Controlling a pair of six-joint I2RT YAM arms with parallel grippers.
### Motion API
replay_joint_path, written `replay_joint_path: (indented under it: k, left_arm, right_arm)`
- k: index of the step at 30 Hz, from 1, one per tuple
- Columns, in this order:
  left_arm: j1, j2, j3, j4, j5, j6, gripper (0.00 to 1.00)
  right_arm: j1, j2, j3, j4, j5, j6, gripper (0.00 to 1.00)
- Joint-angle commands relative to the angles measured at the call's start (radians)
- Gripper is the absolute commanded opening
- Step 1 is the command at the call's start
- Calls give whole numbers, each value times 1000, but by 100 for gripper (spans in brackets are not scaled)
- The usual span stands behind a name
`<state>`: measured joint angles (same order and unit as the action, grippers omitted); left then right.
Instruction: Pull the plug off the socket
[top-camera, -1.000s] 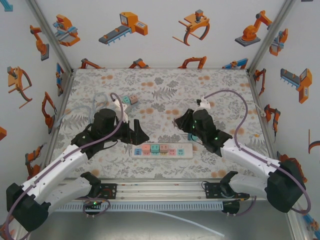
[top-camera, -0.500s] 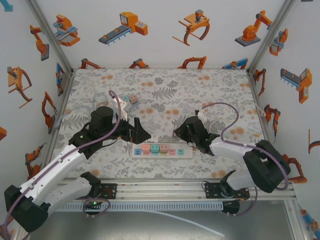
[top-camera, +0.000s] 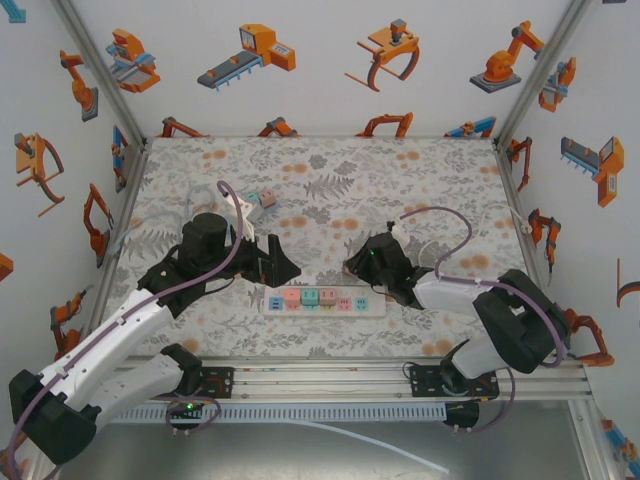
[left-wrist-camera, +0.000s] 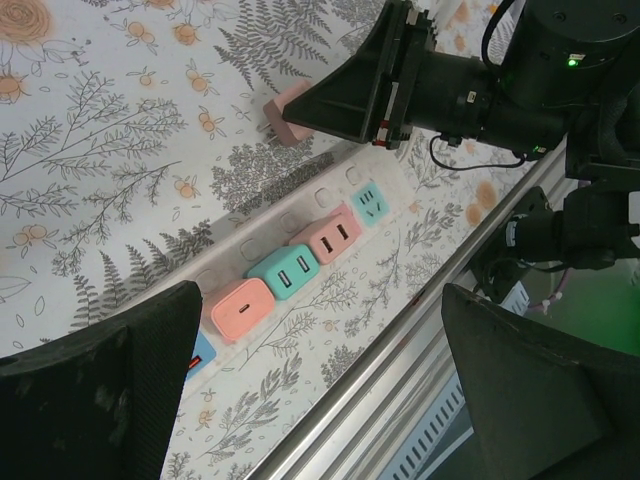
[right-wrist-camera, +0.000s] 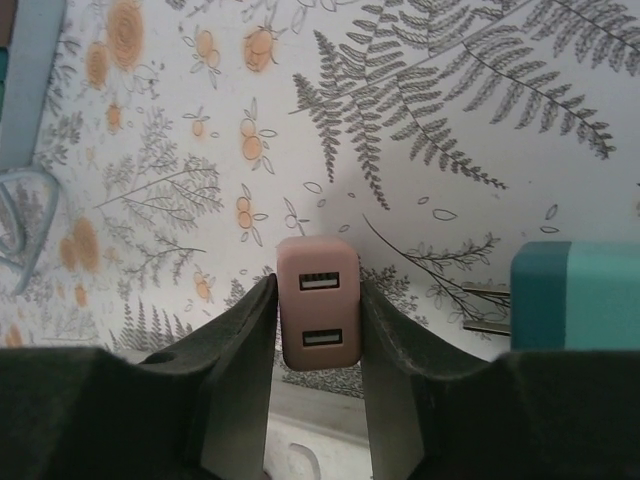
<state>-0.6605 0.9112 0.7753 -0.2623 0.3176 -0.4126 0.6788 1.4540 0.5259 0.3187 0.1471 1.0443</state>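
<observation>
1. Right jaws: closed on the pink rectangular two-port plug (right-wrist-camera: 318, 318). One dark finger (right-wrist-camera: 235, 350) bears on each side face.
2. Plug location: out of the white plastic power strip (top-camera: 376, 301), just beside its far long edge, at 1 o'clock of the strip's centre in the top view. Whether the plug rests on the floral-patterned table (top-camera: 420, 180) cannot be told.
3. Left jaws: fully open and gripping nothing, at 11 o'clock of the strip. In the left wrist view the strip runs between the two black fingers (left-wrist-camera: 110, 380).
4. Strip contents: a salmon plug (left-wrist-camera: 240, 305), a teal plug (left-wrist-camera: 283, 272) and a second salmon plug (left-wrist-camera: 328, 237), seated in a row.
5. A small pink-and-teal block (top-camera: 262, 197) lies at 12 o'clock of the left jaws, well apart from the strip.
</observation>
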Motion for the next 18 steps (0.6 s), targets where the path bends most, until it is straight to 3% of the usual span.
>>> replay_joint_path:
  k: [1, 8, 18]
  left_arm:
    - [-4, 6, -16, -5, -11, 20, 97]
    - [-4, 12, -22, -4, -17, 17, 97]
    - [-4, 20, -16, -72, -121, 15, 97]
  right_arm:
    - [-2, -10, 33, -152, 40, -65, 40]
    - [-2, -63, 50, -237, 73, -127, 43]
    - [-2, -170, 95, -345, 114, -223, 50]
